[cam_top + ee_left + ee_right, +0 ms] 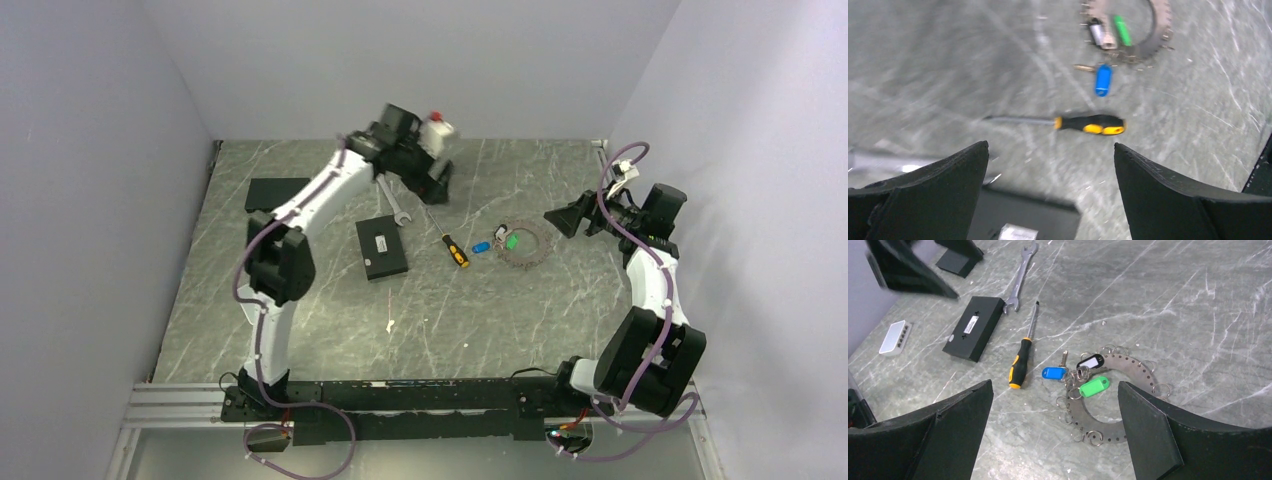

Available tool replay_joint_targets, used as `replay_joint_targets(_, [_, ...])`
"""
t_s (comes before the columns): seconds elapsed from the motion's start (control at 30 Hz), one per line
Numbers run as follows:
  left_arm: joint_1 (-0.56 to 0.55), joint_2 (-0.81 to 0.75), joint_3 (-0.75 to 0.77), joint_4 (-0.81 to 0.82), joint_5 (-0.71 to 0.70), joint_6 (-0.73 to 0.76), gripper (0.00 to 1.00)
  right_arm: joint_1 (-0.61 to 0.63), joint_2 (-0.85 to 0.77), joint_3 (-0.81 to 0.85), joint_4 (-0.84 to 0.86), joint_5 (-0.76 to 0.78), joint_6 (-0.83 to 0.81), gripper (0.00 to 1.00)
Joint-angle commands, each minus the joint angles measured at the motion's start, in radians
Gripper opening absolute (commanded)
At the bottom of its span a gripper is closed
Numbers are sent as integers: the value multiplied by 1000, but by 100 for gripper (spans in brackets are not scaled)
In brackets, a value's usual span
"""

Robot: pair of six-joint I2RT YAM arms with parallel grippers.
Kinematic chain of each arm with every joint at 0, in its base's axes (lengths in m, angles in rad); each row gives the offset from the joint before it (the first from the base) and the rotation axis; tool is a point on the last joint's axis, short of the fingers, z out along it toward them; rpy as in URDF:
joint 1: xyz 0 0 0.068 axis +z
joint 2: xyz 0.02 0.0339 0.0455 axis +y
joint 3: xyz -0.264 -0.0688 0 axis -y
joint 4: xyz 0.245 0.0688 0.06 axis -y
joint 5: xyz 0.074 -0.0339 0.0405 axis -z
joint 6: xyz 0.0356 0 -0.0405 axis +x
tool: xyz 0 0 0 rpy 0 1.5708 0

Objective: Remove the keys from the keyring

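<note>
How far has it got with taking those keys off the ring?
Nothing looks done yet: the blue key and green key lie bunched at the rim of the keyring, apparently attached. Nothing is in hand: the left gripper and right gripper are open and empty. All the removing is left.

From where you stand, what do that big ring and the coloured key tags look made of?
The ring looks like dull grey metal: flat, with holes punched along its rim. The blue tag and green tag look like smooth, bright plastic.
</note>
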Motion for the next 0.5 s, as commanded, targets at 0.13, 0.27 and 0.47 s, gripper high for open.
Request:
replay_joint_targets(0.13, [351, -185, -24, -73, 121, -78, 99, 77, 54, 89, -91, 63, -135, 100])
replay_joint_targets(0.27, [511, -269, -131, -81, 162, -71, 99, 130, 114, 110, -121, 120, -206, 100])
replay_joint_targets(0.47, [679, -375, -417, -39, 127, -39, 99, 177, 238, 96, -100, 168, -239, 100])
